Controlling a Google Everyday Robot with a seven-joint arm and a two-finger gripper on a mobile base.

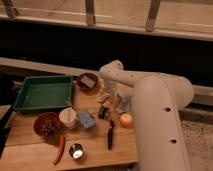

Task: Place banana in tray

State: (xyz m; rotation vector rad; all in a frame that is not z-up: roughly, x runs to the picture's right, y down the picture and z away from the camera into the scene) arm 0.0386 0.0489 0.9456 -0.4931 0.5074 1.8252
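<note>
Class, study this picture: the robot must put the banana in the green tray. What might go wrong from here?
The gripper, down by the banana, may knock the dark-red bowl or pale packet close beside it. On the way to the tray, the banana might drop short near the cup.

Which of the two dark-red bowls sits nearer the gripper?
The rear dark-red round bowl, beside the green plastic tray; the gripper is close beside it.

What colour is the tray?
The tray is green, camera view; end effector is to its right.
</note>
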